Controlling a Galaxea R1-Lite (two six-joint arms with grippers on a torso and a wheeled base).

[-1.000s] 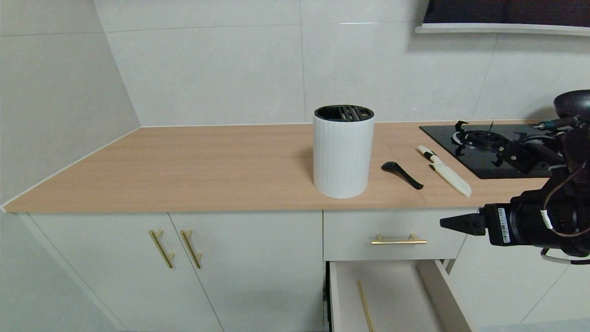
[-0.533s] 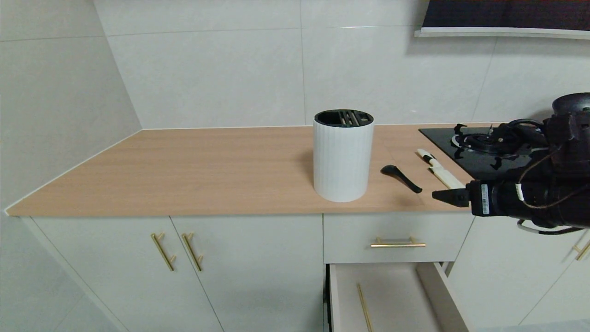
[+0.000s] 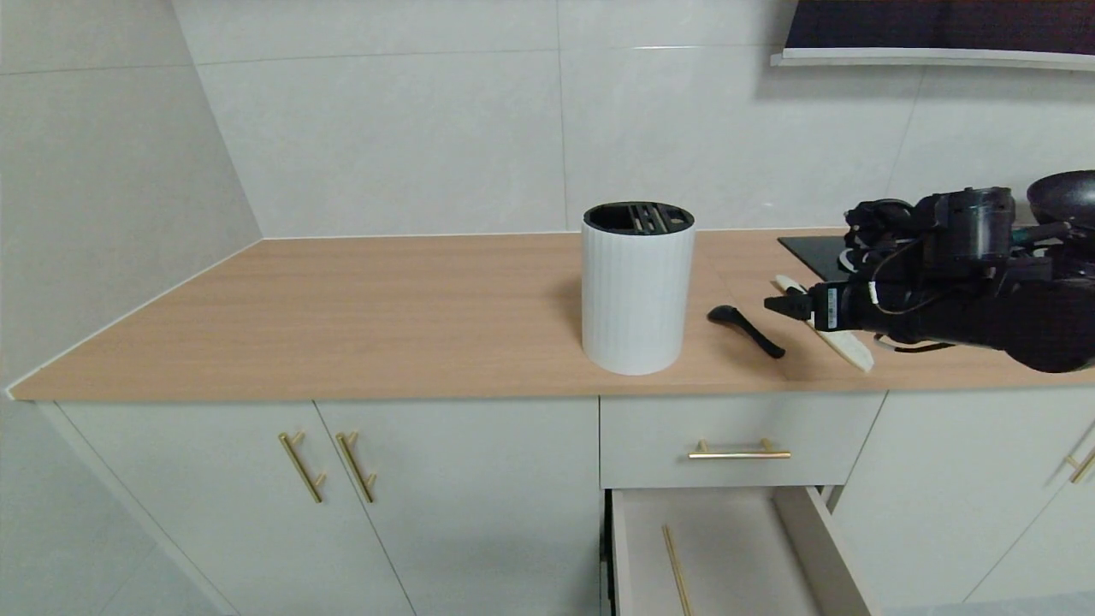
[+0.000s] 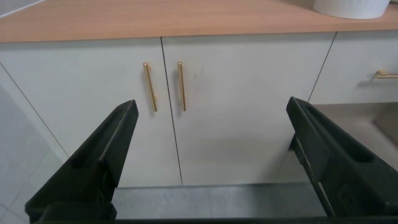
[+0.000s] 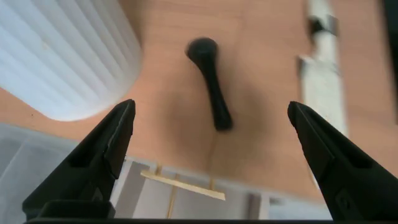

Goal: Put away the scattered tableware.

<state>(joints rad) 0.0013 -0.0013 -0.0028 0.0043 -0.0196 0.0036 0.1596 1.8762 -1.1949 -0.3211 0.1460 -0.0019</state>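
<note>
Clearly, the right claw [image 3: 774, 305] hung released over the right part of the wooden surface [image 3: 385, 308], its two fingers spread wide and grasping nothing. In its wrist view the right claw [image 5: 211, 162] looked down on a black spoon [image 5: 211, 81], which lay between the parted fingers but below them, untouched. The black spoon [image 3: 746, 328] rested flat near the front edge of the surface, its bowl end toward the back and its handle slanting toward the front right. Just left of it stood a white ribbed utensil holder [image 3: 637, 295] with a black slotted top, upright and close to the front edge. To the right of the spoon, apart from it, lay a cream knife [image 3: 843, 342], its tip toward the front edge and its handle back toward a black gas hob [image 3: 813, 248] at the right end. Below the surface a drawer [image 3: 800, 547] stood pulled out. The left claw [image 4: 211, 155] was also released, held low before white cabinet doors with gold handles [image 4: 165, 86]
</note>
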